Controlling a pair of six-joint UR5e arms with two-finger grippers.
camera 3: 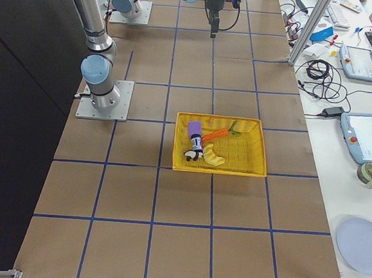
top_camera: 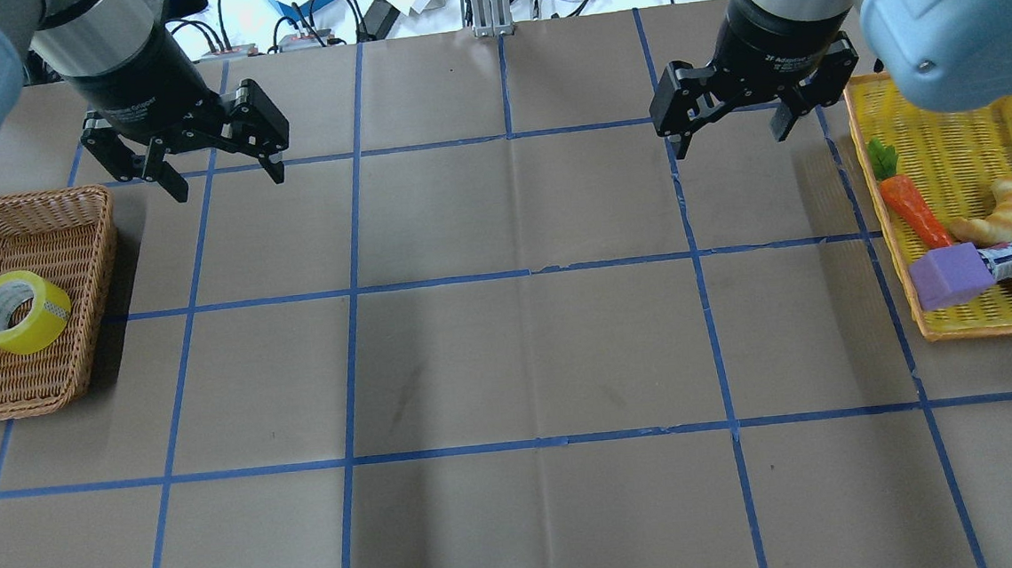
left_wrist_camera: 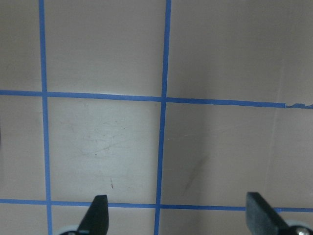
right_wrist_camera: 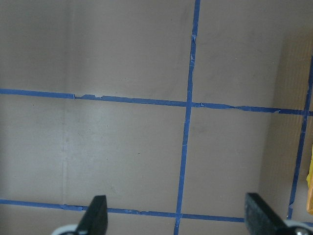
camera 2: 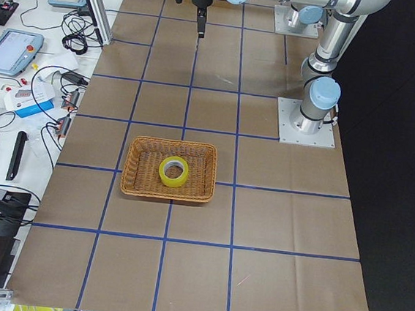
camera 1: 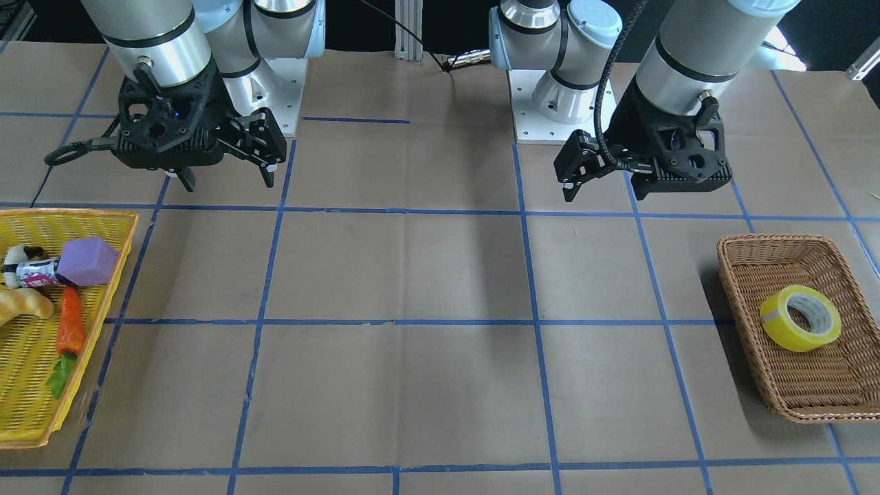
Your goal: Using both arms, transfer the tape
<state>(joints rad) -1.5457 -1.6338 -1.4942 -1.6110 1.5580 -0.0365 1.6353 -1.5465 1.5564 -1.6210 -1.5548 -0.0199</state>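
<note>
Over both ends of the tabletop [top_camera: 520, 363], left tool [top_camera: 227, 186] and right tool [top_camera: 731, 142] pointing down, both spread apart and empty, tape [top_camera: 45, 321] in wicker basket [top_camera: 19, 200] at left edge, toy-filled yellow tray [top_camera: 990, 328] at right edge

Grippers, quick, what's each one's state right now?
Left gripper: open, holding nothing.
Right gripper: open, holding nothing.

The tape [top_camera: 45, 318] lies alone in the brown basket [top_camera: 99, 286], open from above; low walls ring it. Wide table [top_camera: 520, 354] stretches between it and the yellow basket [top_camera: 999, 325].
</note>
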